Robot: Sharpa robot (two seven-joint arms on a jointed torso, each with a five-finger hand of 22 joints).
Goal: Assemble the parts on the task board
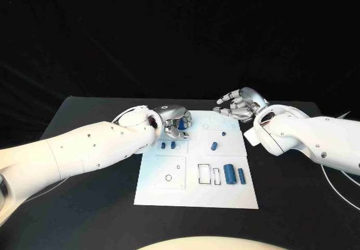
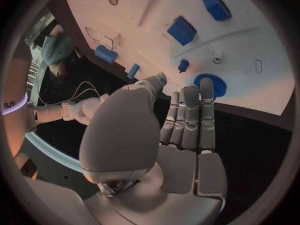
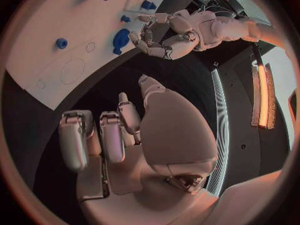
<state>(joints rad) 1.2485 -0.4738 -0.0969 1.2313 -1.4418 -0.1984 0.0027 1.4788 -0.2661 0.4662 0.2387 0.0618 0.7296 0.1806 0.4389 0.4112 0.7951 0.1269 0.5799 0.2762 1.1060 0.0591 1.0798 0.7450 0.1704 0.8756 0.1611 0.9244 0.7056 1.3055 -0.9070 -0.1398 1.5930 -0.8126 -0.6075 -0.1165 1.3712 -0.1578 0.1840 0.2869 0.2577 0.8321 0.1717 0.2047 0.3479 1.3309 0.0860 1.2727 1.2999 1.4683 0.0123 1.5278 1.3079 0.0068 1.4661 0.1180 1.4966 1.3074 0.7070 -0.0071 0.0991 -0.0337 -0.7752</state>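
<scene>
White task board (image 1: 196, 195) on black table (image 1: 90, 120)

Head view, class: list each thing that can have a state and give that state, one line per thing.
Left hand: over the task board's far left part, fingers bent down by a blue disc; whether it grips is unclear.
Right hand: off the board's far right corner, fingers curled, holding nothing.
Task board: flat on the table.
Large blue cylinder: lying on its side.
Blue disc: flat on the board.
</scene>
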